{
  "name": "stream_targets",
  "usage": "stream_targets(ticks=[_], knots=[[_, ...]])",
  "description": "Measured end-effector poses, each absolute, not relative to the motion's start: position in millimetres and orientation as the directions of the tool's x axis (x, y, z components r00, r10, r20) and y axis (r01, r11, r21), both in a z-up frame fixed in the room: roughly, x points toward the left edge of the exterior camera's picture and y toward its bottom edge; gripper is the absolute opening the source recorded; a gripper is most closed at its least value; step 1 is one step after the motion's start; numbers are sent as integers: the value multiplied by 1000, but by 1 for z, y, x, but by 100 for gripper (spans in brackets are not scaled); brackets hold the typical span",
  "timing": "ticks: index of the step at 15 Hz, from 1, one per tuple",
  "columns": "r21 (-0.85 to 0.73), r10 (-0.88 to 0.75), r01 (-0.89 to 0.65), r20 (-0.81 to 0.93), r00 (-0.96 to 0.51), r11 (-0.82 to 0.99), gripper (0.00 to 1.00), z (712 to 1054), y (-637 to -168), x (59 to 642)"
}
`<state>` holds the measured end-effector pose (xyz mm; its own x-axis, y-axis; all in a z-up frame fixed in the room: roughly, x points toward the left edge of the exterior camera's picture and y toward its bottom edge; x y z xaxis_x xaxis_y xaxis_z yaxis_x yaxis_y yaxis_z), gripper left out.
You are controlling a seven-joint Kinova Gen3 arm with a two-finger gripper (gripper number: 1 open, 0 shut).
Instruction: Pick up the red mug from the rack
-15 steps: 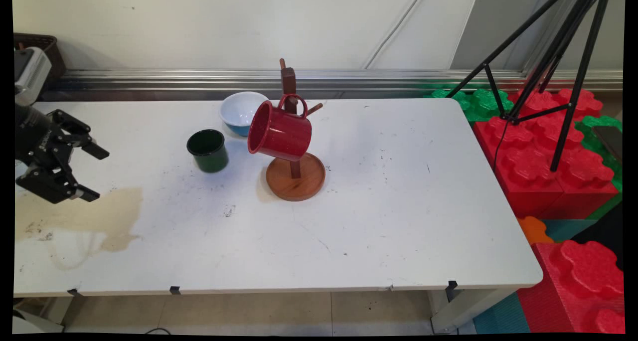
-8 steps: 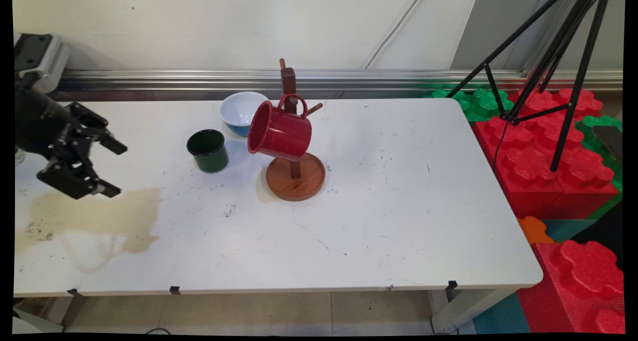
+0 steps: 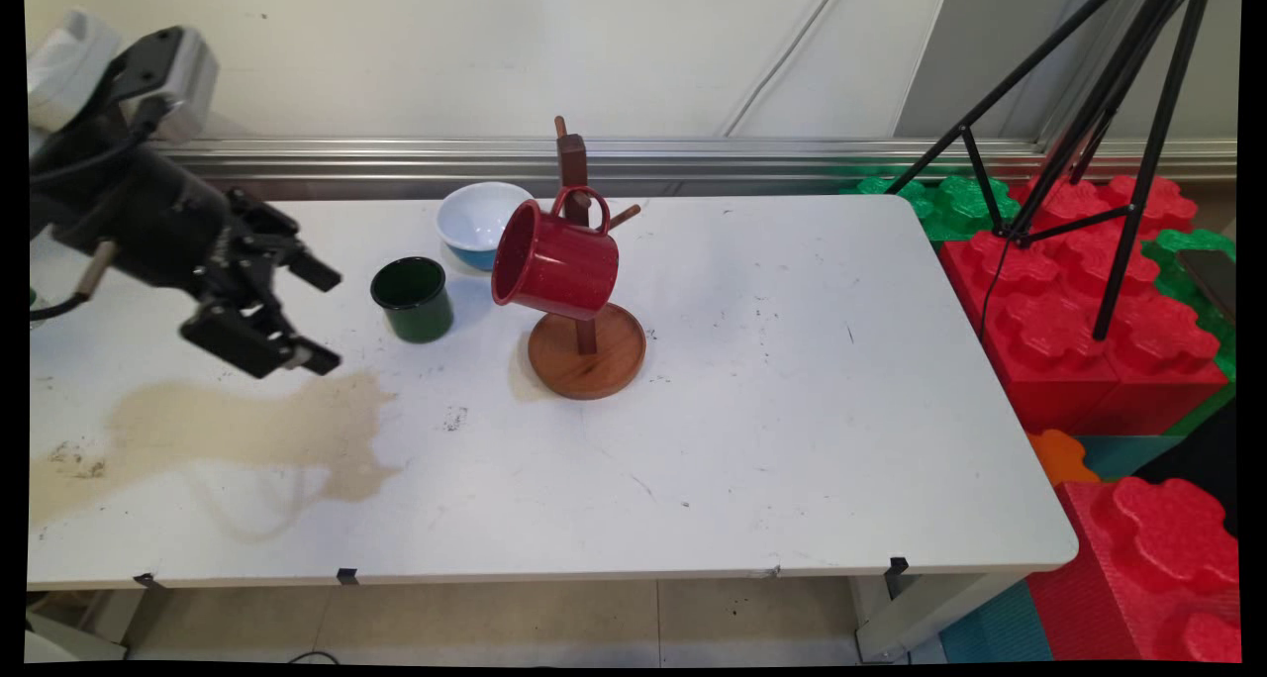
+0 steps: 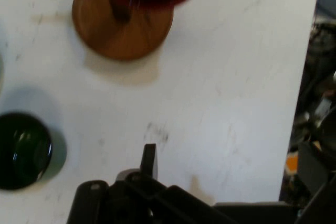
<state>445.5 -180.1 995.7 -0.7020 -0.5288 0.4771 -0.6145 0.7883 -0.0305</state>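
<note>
The gripper (image 3: 322, 321) hangs over the white table (image 3: 792, 439) with its 2 fingers spread wide, holding nothing; right of it stands a dark green cup (image 3: 413, 299), then a blue-and-white bowl (image 3: 479, 222), then a red mug (image 3: 554, 261) hooked on a wooden mug stand (image 3: 586, 350)

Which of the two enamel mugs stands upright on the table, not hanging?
The dark green mug stands upright on the table, mouth up. The red mug hangs tilted by its handle from the wooden mug tree.
</note>
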Motion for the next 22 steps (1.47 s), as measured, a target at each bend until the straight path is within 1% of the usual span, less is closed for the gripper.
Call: stream_targets(ticks=[5, 12, 16, 22], knots=[[-2, -527, -630, 546, -651, 776, 100, 1002, -193, 412], [20, -549, -671, 593, -589, 741, 100, 1004, -209, 389], [45, -563, -692, 620, -547, 721, 100, 999, -222, 376], [73, -579, -714, 646, -498, 696, 100, 981, -240, 358]])
